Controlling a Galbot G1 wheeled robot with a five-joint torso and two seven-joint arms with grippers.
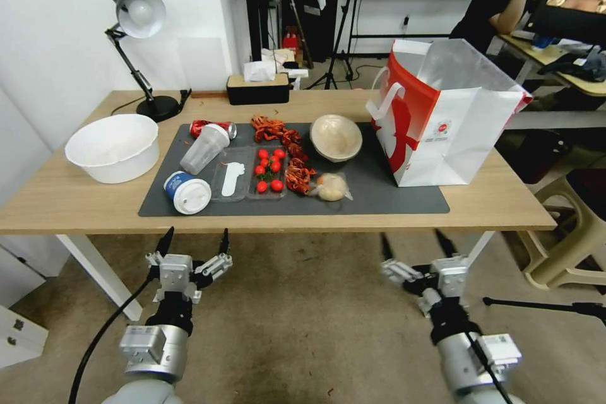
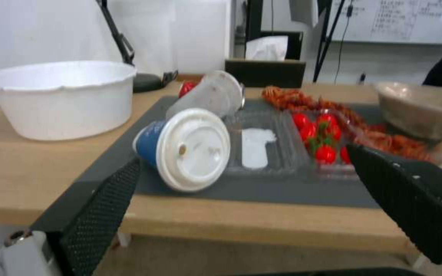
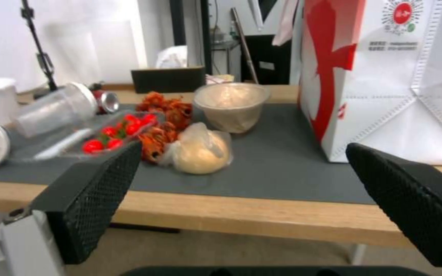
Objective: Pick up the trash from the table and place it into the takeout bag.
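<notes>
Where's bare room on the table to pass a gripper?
Free: mat between wrapped lump and takeout bag; wood in front of the white basin. Crowded: mat's left half, from cups to tomatoes.

The table [image 1: 76,202] carries one white basin [image 1: 112,147], one blue-white lidded cup [image 1: 187,192], one clear plastic cup [image 1: 205,148], one crushed red can [image 1: 201,127], one beige bowl [image 1: 336,137], one wrapped tan lump [image 1: 331,187] and one takeout bag [image 1: 467,132]. There is one clear tray [image 1: 249,173] holding about eight red tomatoes [image 1: 269,169]. One lamp [image 1: 136,44] and one tissue box [image 1: 257,89] stand in the upper part of the frame. Two hands are seen low in the frame: left hand [image 1: 194,240], right hand [image 1: 415,241].
</notes>
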